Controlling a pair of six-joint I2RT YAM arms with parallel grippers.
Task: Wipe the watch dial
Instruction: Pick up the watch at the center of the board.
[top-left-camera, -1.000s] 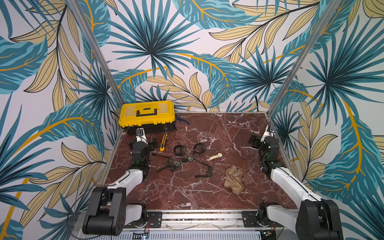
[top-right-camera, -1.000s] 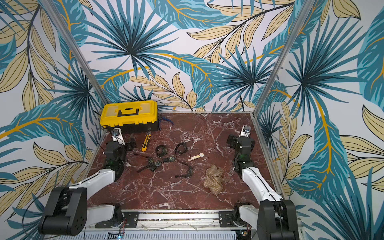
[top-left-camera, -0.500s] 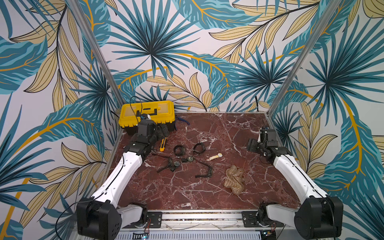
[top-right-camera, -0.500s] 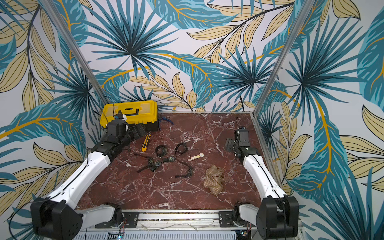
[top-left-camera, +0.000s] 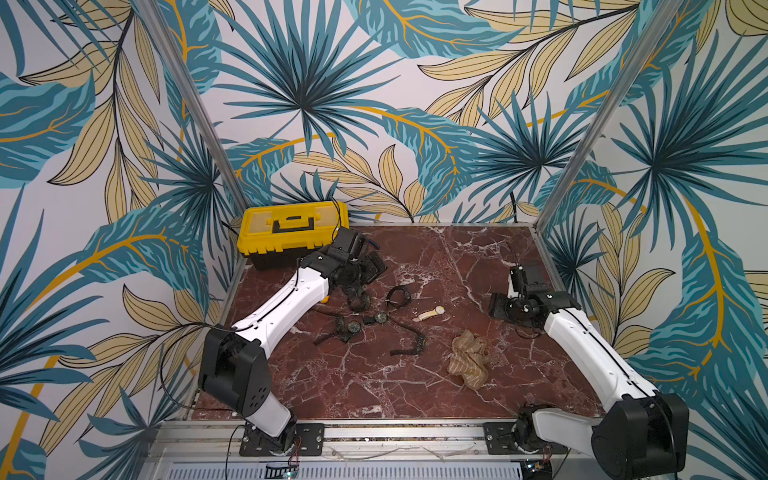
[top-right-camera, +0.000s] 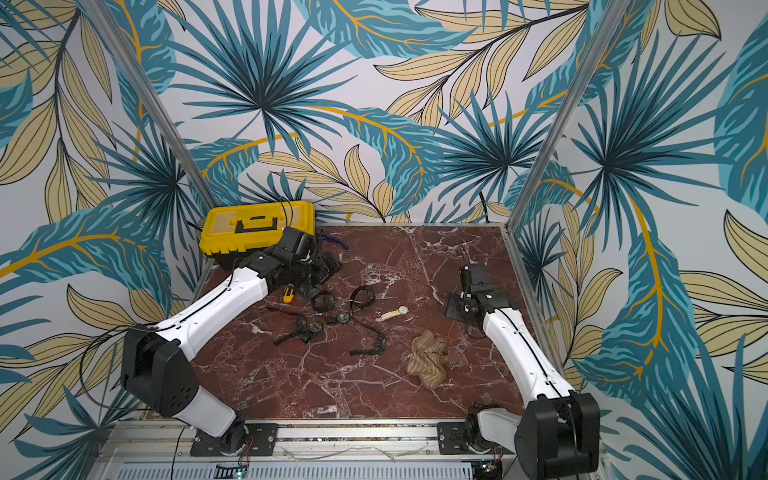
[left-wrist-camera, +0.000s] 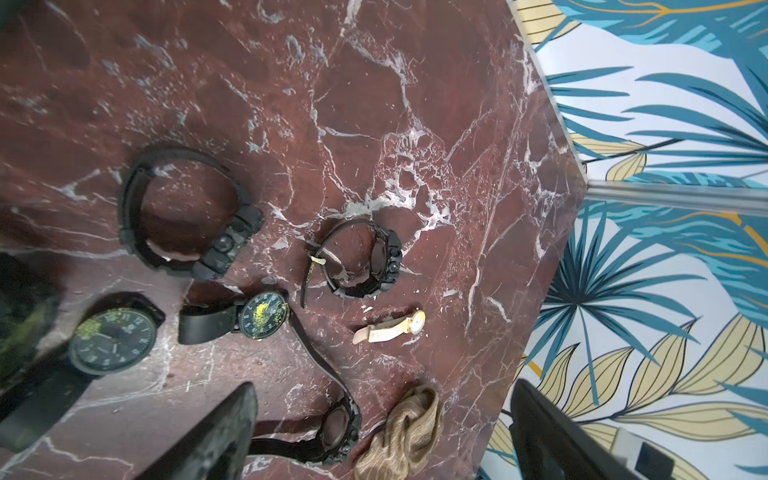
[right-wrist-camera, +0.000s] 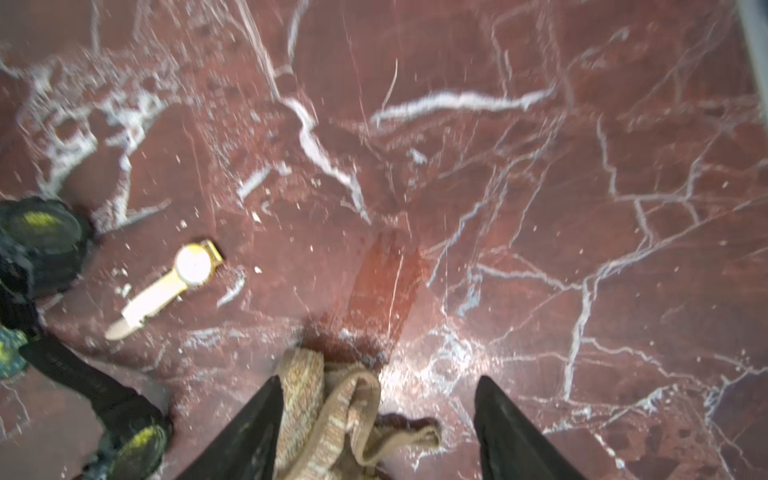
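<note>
Tabletop (top-left-camera: 457, 257): open marble right of centre and in front, walled on three sides. Left arm (top-left-camera: 286, 299), right arm (top-left-camera: 582, 345): both newly unfolded inward. Left tool (left-wrist-camera: 384, 390): spread, empty, above watches (top-left-camera: 357, 324). Right tool (right-wrist-camera: 379, 380): narrowing, nothing gripped, near cloth (top-left-camera: 467, 359). Soiled watch (left-wrist-camera: 264, 314): yellow-smeared dial, mid-tabletop, unwiped; cloth pickup judged next.

At about eleven o'clock on my red marble worktop (top-left-camera: 457, 266) I see a shut yellow toolbox (top-left-camera: 286, 232) with a black handle, a yellow-handled tool (top-right-camera: 288, 294) lying near it toward five o'clock, and palm-leaf wallpaper (top-left-camera: 374, 104) all around.
</note>
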